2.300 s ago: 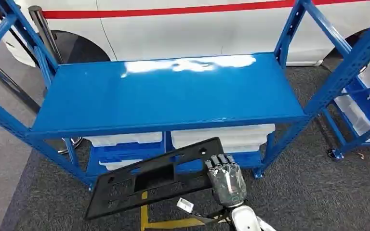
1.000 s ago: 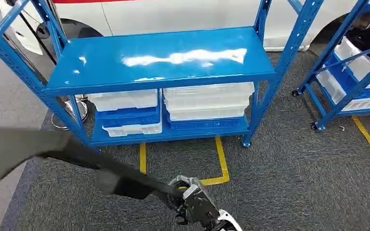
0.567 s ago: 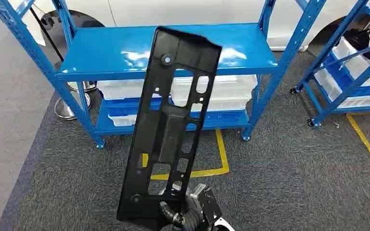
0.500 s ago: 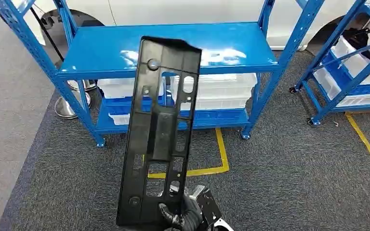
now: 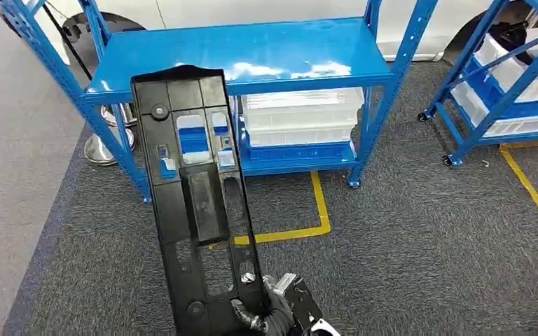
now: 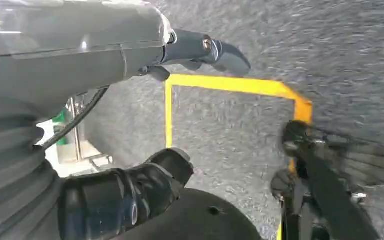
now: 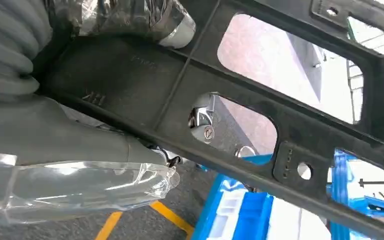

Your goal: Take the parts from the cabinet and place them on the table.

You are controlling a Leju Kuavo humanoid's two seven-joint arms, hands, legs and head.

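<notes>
A long black plastic panel (image 5: 196, 203) with several cut-outs stands nearly upright in front of me, its top leaning left, covering part of the blue cabinet (image 5: 252, 52). My right hand (image 5: 273, 315) grips the panel's lower end at the bottom of the head view. In the right wrist view the panel (image 7: 230, 90) lies close across the hand (image 7: 55, 150), whose fingers wrap it. My left hand (image 6: 130, 195) hangs over the carpet, fingers apart, holding nothing.
The cabinet's top shelf is bare; white and blue bins (image 5: 301, 112) sit on its lower shelf. A second blue rack (image 5: 511, 77) with bins stands at the right. Yellow floor tape (image 5: 319, 217) marks the grey carpet. A white car body (image 5: 252, 10) is behind.
The view has drawn back from the cabinet. The panel swung from lying low and flat to upright in my right hand, and its top has tipped leftward over the last half second.
</notes>
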